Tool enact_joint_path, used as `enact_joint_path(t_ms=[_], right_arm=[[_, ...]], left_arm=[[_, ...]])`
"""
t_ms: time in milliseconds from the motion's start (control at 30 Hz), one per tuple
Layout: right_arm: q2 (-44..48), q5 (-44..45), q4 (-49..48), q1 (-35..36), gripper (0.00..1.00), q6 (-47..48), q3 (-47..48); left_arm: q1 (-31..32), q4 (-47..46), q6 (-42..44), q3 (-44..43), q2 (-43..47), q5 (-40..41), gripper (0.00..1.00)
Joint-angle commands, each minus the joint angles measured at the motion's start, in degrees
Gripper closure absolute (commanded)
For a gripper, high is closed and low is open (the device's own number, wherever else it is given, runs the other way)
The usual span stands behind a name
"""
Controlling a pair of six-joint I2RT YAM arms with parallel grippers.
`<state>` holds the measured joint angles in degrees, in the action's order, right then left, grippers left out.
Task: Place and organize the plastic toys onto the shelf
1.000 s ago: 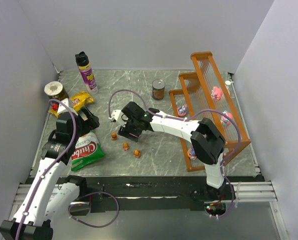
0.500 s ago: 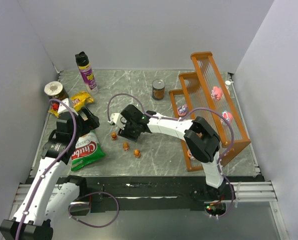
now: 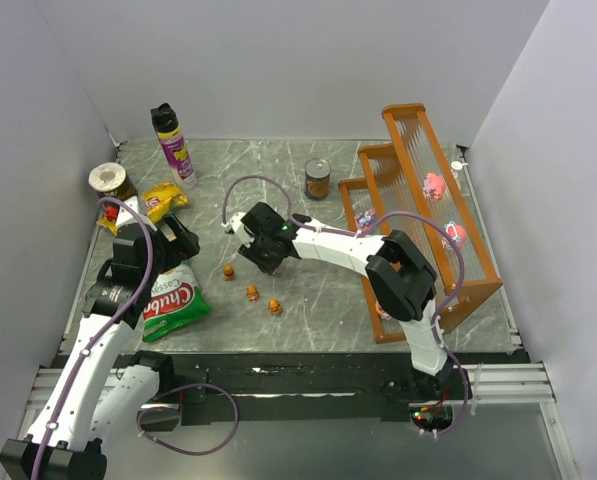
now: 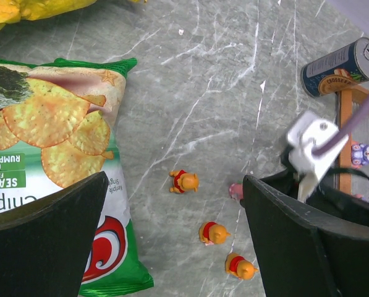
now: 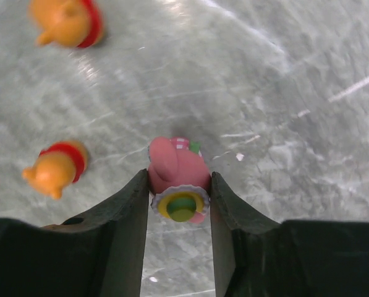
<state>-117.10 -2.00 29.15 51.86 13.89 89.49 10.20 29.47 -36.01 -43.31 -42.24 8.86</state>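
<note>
Clamps one pink toy (image 5: 175, 164) in the right gripper (image 5: 178, 180), well left of the shelf (image 3: 478, 270).
Shows open table (image 3: 318, 300) from there to the shelf's lowest rim (right arm (image 3: 338, 248) stretched above it). Counts three orange toys (image 4: 213, 233) farther left of the shelf, two pink toys (image 3: 434, 185) and two purple toys (image 4: 364, 153) on it. Holds left gripper (image 4: 175, 179) wide apart, farthest from shelf.

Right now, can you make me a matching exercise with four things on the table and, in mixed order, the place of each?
Things:
1. pink toy
2. can
3. chip bag
4. spray bottle

Places:
A. far back, on the left
B. between the right fingers
C. upright beside the shelf
D. flat at the near left

Pairs: 1-B; 2-C; 3-D; 4-A
</note>
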Motion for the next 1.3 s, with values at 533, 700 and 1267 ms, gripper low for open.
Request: enact_joint_path(t_ms=[533,700,1267], right_arm=[[0.11,4.81,3.91,-0.70,0.39,-18.90,1.92],[1.08,3.32,1.97,-0.62,0.42,-16.97,0.16],[2.31,4.90,-0.32,-0.70,0.39,-15.12,1.03]], left_arm=[[-0.44,-1.09,0.59,-0.99,0.31,-0.78,0.04],[-0.44,-1.09,0.59,-0.99,0.32,-0.78,0.04],[-0.53,-1.17,0.68,-1.08,0.23,-0.86,0.04]])
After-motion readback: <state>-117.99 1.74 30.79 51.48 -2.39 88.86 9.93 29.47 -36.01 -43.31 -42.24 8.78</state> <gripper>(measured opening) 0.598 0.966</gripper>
